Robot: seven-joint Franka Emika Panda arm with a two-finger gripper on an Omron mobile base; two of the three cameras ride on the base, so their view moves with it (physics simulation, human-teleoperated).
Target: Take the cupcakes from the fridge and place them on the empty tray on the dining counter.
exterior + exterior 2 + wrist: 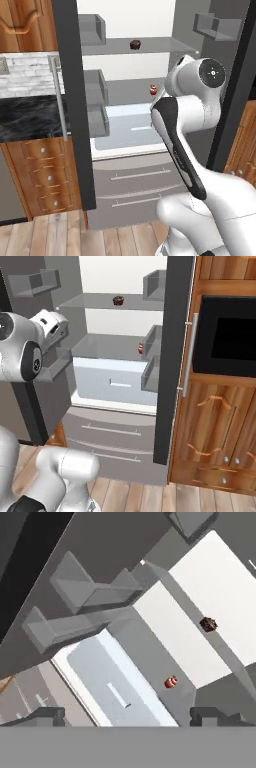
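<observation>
- Gripper [125, 716] stood open and empty, facing into the fridge [135, 165], whose doors were open.
- Reaching seemed the step in hand; next called for closing in on one cake.
- Chocolate cupcake [135, 44] sat on the upper shelf, red-topped cupcake [153, 90] on the shelf below.

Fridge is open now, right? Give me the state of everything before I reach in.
fridge: both doors open, lower drawers shut.
chocolate cupcake: upright on the upper shelf, untouched.
red-topped cupcake: upright on the shelf below, untouched.
gripper: open, empty, outside the fridge, facing the shelves.
</observation>
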